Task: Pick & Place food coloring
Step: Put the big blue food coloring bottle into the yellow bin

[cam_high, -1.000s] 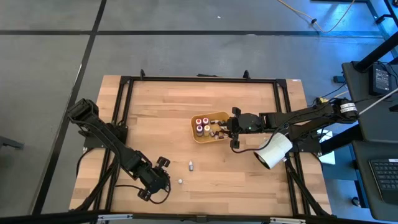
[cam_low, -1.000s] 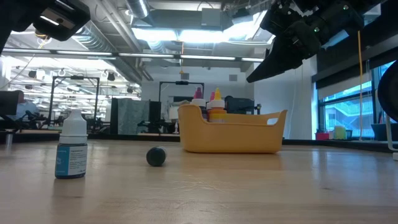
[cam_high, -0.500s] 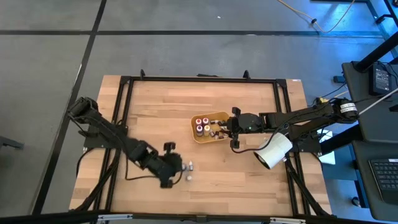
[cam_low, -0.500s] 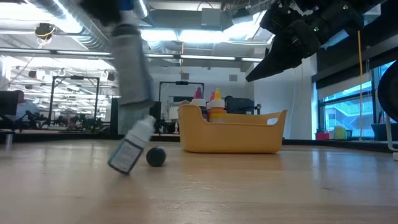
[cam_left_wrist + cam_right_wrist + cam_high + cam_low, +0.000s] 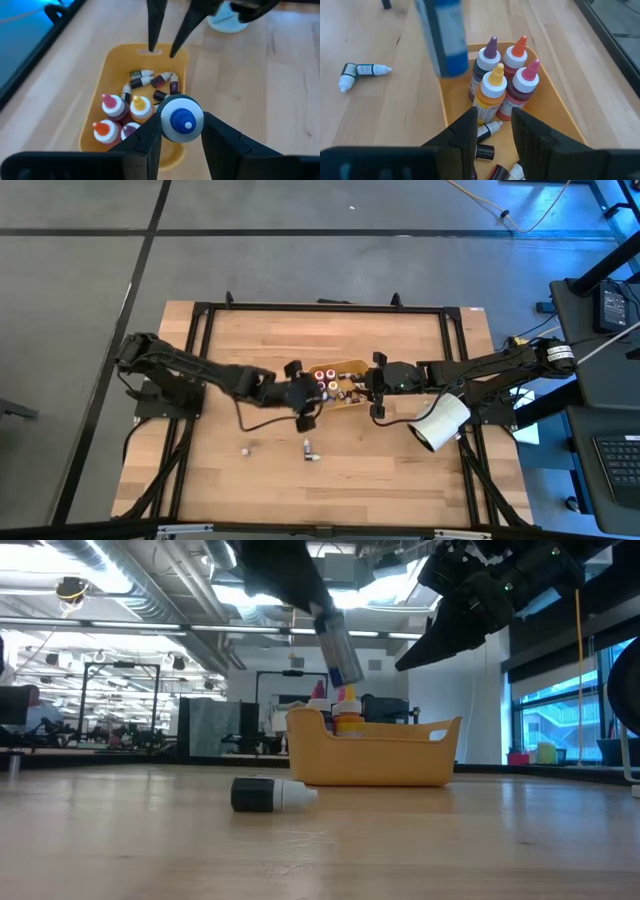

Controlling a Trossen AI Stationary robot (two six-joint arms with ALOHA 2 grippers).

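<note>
The orange tray (image 5: pixel 347 366) holds upright food coloring bottles (image 5: pixel 501 80) with purple, orange, yellow and pink caps, and several tiny ones (image 5: pixel 150 79) lying on its floor. My left gripper (image 5: pixel 305 398) hovers over the tray's left end, shut on a white-capped, blue-labelled bottle (image 5: pixel 338 645). My right gripper (image 5: pixel 368 385) waits open above the tray's right end, touching nothing; its fingers also show in the left wrist view. Two white-capped tiny bottles lie on their sides on the table, nearer than the tray. My left gripper pinches the bottle between its two fingers (image 5: pixel 147 140), which sit on either side of the white cap end (image 5: pixel 167 122). They come from above, slanting. The bottle is lifted clear and hangs tilted below the gripper, over the tray; its blue-labelled body (image 5: pixel 451 55) points down.
A big white cylinder (image 5: pixel 440 420) lies right of the tray, under the right arm. A small pale object (image 5: pixel 245 449) sits on the wood left of the lying bottles. Black rails (image 5: pixel 200 330) frame the tabletop. Bare wood lies along the near and far sides.
My left gripper swept from the near-left of the table to the standing white-capped bottle, tipped it, and carried the bottle it already held up and toward the tray. The bottle now hangs clear over the tray's left end. The tipped bottle on the table now lies beside another.
</note>
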